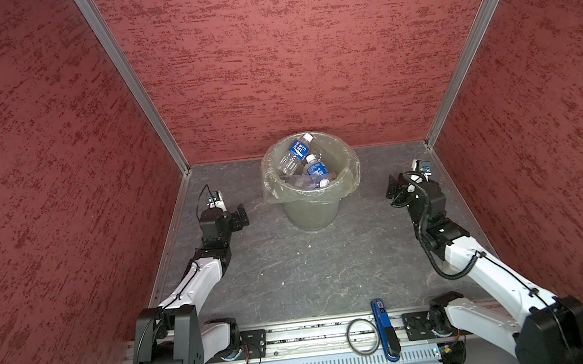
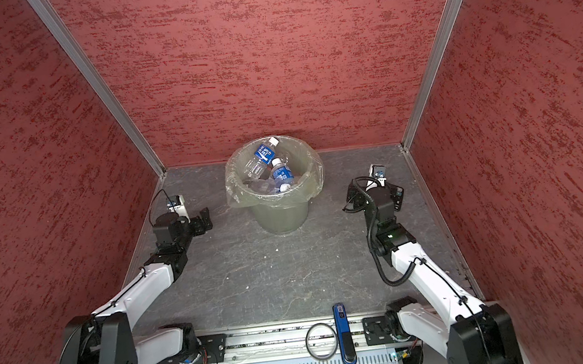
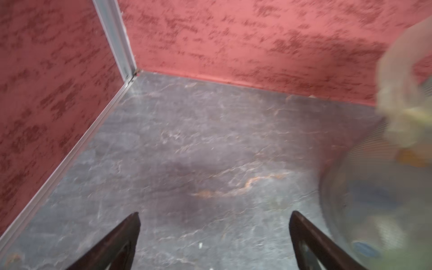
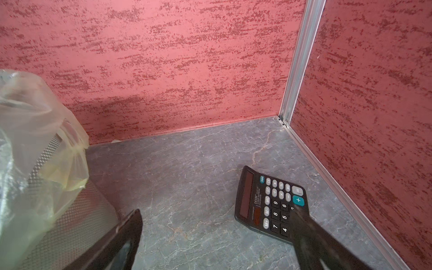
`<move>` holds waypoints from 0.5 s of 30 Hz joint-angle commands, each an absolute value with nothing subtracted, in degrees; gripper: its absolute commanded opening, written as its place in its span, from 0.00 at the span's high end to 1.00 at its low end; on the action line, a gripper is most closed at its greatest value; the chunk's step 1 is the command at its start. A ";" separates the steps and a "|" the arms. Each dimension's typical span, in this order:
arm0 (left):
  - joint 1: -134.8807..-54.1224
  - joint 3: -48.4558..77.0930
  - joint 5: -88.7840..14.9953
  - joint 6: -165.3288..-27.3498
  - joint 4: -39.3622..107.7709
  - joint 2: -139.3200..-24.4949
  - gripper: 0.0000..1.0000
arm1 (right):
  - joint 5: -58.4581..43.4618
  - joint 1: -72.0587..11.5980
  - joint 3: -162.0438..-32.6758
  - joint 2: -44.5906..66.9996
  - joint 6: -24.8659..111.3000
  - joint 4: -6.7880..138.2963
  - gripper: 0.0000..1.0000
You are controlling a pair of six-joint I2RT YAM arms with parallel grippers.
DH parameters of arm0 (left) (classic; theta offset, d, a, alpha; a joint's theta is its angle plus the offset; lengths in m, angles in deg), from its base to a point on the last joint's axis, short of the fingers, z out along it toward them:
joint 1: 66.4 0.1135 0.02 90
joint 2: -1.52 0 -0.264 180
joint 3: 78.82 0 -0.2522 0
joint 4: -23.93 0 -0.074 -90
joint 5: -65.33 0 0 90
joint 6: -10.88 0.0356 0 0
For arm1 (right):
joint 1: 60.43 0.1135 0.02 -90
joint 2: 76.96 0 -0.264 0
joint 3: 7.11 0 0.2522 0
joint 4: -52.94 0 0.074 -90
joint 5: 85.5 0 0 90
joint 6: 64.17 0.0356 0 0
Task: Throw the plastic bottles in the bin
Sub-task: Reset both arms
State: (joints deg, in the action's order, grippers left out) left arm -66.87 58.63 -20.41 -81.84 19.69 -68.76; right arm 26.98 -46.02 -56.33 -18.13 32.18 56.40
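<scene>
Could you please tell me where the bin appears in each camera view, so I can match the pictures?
Both top views: the bin stands mid-floor, near the back wall.
Left wrist view: blurred, at that picture's right edge.
Right wrist view: at that picture's left edge.
Shared landmark: the clear bag folded over its rim.

Plastic bottles heaped in the bin, left fingers and right fingers flanking it; blue tool on front rail

Both arms stretched forward, elbows bent. The left gripper and the right gripper pointed forward toward the back wall, jaws spread wide and empty.
</scene>
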 commanded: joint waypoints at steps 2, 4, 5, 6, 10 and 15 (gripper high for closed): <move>-65.42 62.03 -24.73 -78.95 5.83 -69.94 0.01 | 29.07 -46.29 -54.01 -17.54 28.01 47.43 0.02; -64.01 62.63 -26.13 -80.13 3.75 -71.38 0.01 | 29.68 -46.49 -53.65 -16.64 27.50 46.31 0.02; -63.62 62.92 -26.65 -80.00 2.70 -72.21 0.01 | 29.85 -46.61 -53.29 -16.25 27.27 45.48 0.02; -63.59 63.34 -27.05 -79.86 1.41 -72.87 0.01 | 30.11 -46.65 -52.73 -16.14 27.19 44.03 0.02; -63.20 63.96 -29.90 -79.34 -2.26 -76.31 0.01 | 28.70 -47.52 -50.17 -16.58 25.23 39.28 0.01; -62.98 65.35 -33.74 -78.38 -7.75 -80.12 0.01 | 28.02 -49.78 -48.90 -15.29 25.77 37.33 0.02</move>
